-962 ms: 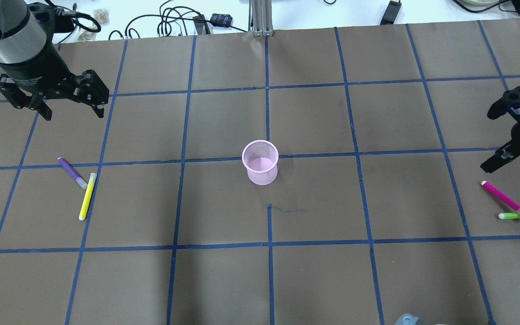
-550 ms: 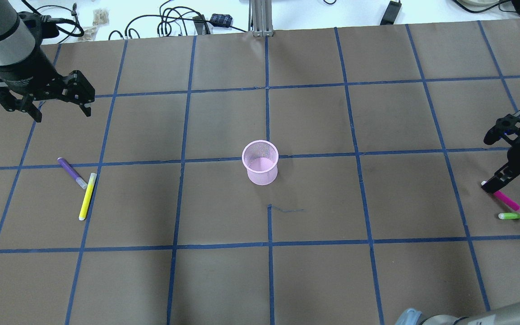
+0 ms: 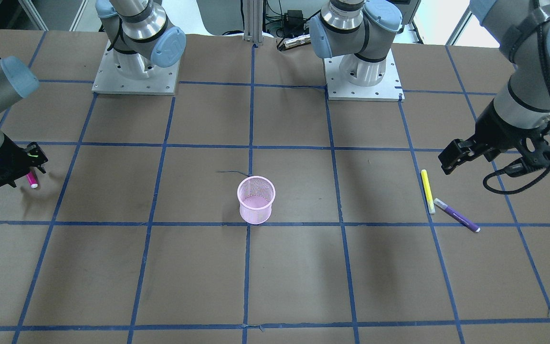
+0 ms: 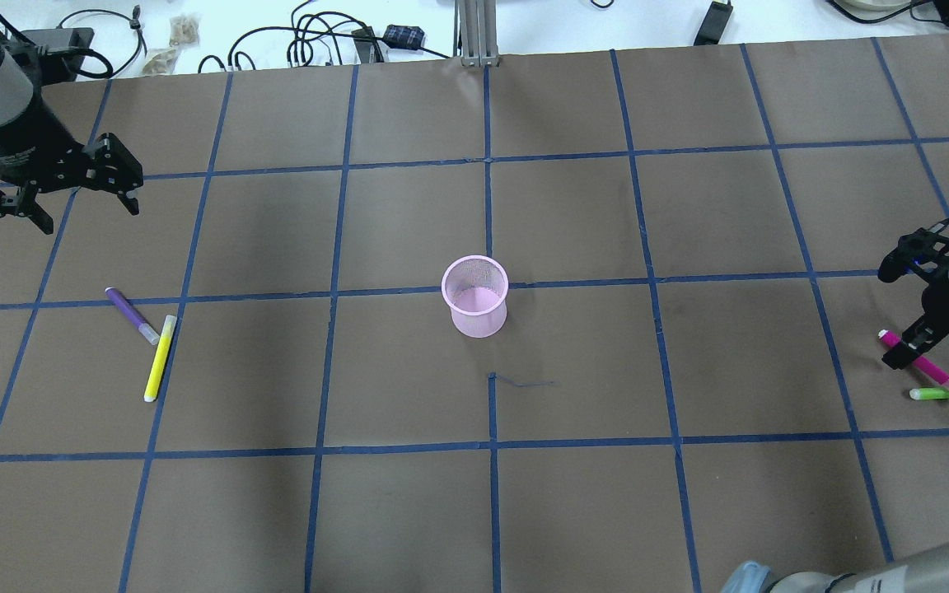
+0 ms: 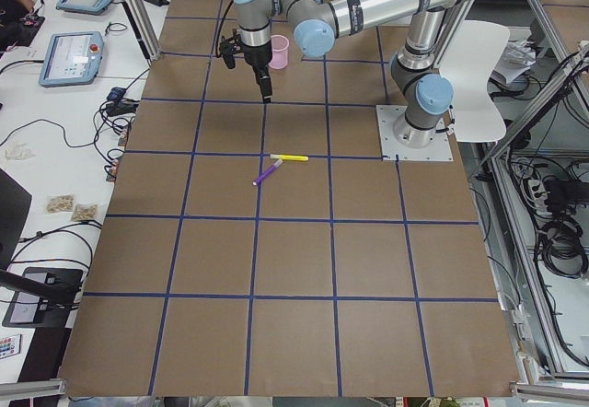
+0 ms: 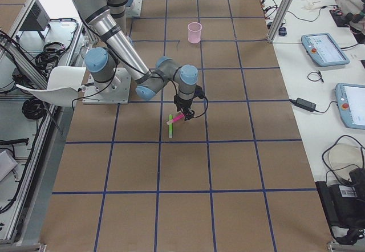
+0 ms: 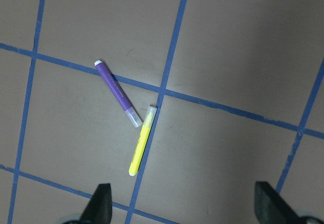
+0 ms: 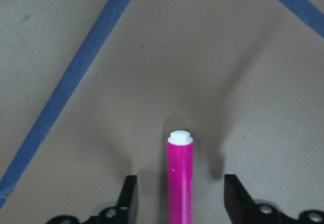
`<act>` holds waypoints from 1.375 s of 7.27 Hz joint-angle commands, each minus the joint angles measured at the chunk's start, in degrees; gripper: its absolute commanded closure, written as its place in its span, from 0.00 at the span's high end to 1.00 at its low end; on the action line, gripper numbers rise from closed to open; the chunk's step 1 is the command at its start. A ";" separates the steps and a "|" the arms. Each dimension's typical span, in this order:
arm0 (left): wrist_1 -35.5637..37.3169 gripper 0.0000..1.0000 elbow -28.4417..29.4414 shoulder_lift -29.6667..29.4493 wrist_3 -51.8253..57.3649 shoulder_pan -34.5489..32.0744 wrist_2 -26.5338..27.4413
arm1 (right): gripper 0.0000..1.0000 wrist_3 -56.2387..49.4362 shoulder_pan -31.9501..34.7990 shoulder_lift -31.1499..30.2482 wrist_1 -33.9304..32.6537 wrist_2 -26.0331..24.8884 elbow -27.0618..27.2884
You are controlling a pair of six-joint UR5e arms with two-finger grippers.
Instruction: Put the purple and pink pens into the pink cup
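Note:
The pink mesh cup (image 4: 475,306) stands upright mid-table. The purple pen (image 4: 131,315) lies on the left side and also shows in the left wrist view (image 7: 117,92). My left gripper (image 4: 89,214) is open and empty, high above the table, beyond the purple pen. The pink pen (image 4: 927,367) lies at the right edge. My right gripper (image 4: 899,352) is open and low over the pink pen's far end. In the right wrist view the pen (image 8: 180,178) lies between the two fingers (image 8: 129,196), with a gap on each side.
A yellow pen (image 4: 158,359) lies with its tip against the purple pen's clear end. A green pen (image 4: 948,393) lies crosswise under the pink pen's near end. Cables (image 4: 310,41) lie past the table's far edge.
My right gripper has come down and nearer, from beyond the pink pen to astride its far end. My left gripper has moved left and farther away, still open.

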 commanded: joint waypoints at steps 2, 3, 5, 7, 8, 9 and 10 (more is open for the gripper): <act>8.82 1.00 -2.71 -4.68 -0.16 4.29 -1.69 | 0.00 0.42 0.10 -0.24 0.17 -0.49 -0.40; 9.03 1.00 -2.71 -5.91 -0.24 5.79 -2.04 | 0.00 1.90 0.80 -1.29 0.43 -0.58 -2.05; 11.65 1.00 -2.80 -8.63 -2.24 8.86 -2.66 | 0.00 3.85 4.39 -2.87 6.55 1.60 -9.41; 13.42 1.00 -3.06 -12.67 -7.24 9.32 -4.07 | 0.00 14.17 15.33 -7.69 8.52 9.85 -13.13; 15.77 0.99 -3.67 -14.61 -8.58 9.67 -3.81 | 0.00 24.49 23.31 -9.02 7.83 11.88 -13.49; 18.93 0.99 -4.72 -16.45 -8.59 11.32 -3.89 | 0.00 31.90 31.05 -10.95 3.90 15.38 -13.41; 23.31 0.98 -5.69 -18.47 -7.89 12.73 -3.55 | 0.00 39.02 39.05 -11.14 -2.57 15.68 -13.23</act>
